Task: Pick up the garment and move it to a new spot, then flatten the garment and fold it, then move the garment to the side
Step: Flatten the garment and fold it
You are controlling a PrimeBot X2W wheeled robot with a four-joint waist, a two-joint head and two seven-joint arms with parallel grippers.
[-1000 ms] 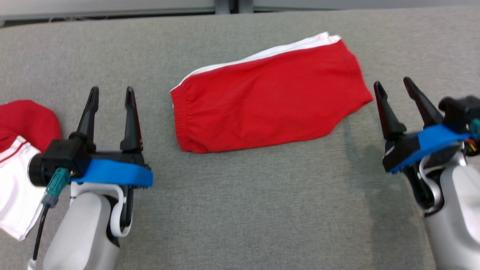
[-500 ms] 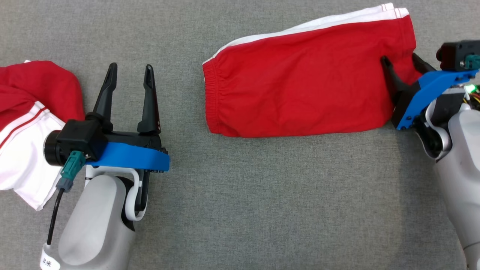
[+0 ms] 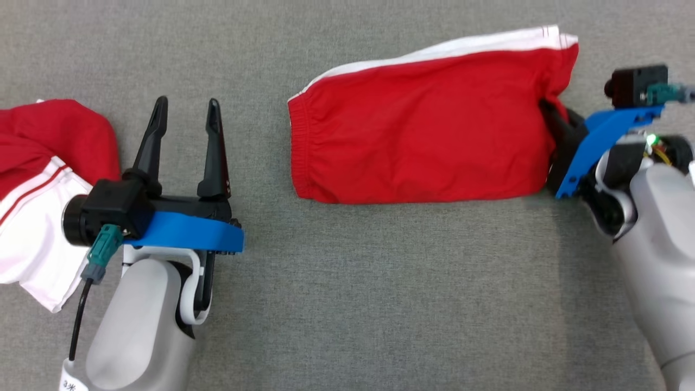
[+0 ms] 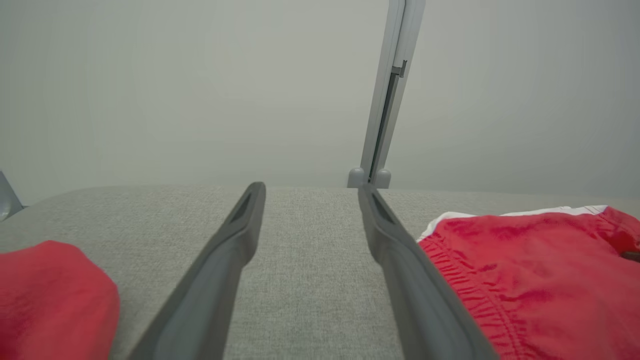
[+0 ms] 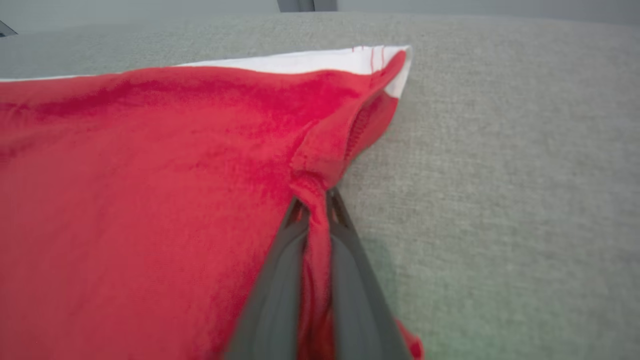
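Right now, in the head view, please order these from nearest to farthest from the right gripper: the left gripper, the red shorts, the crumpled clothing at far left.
1. red shorts: centre right, their right edge pinched in the right gripper.
2. left gripper: lower left, open.
3. crumpled clothing: far left edge, beyond the left gripper.

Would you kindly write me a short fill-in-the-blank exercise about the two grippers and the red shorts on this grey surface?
1. The right gripper pinches an edge of the red shorts, so its jaws are ____.
2. The left gripper holds nothing; its jaws stand ____.
3. A ____ stripe runs along the shorts' far edge.
4. Another red-and-white garment lies to the robot's ____ of the left gripper.
Missing words: shut; open; white; left.
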